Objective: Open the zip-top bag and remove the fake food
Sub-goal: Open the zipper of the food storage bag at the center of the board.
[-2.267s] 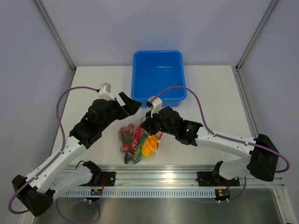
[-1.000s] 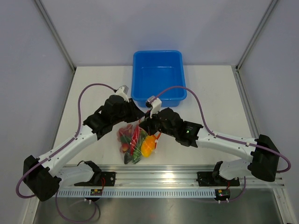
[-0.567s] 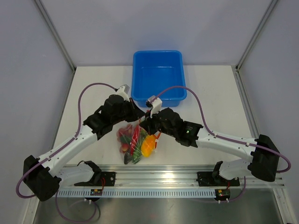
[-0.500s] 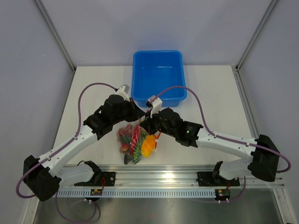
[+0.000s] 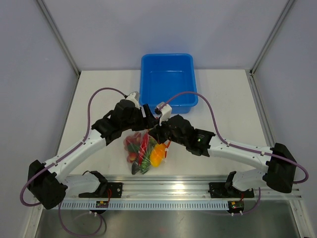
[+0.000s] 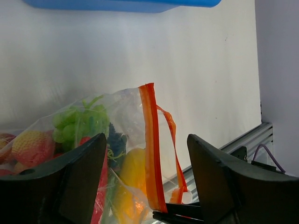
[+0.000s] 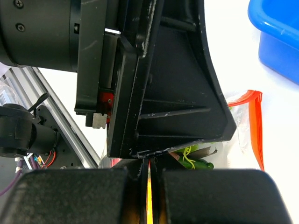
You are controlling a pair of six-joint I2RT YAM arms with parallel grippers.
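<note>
1. I see the white worktop (image 5: 223, 99) carrying every item.
2. The blue tub (image 5: 168, 79) stands at the far centre of the worktop.
3. The zip-top bag (image 5: 144, 148) lies near the front edge, just short of the tub and between both arms. Its orange-red zip strip (image 6: 149, 154) stands upright.
4. The fake food (image 5: 157, 153) is inside the bag: green, yellow and red pieces show through the plastic.
5. The left claw (image 6: 145, 154) is spread wide, one finger on each side of the strip, and grips nothing.
6. The right claw (image 7: 149, 175) is fully closed, pinching the bag's mouth edge.
</note>
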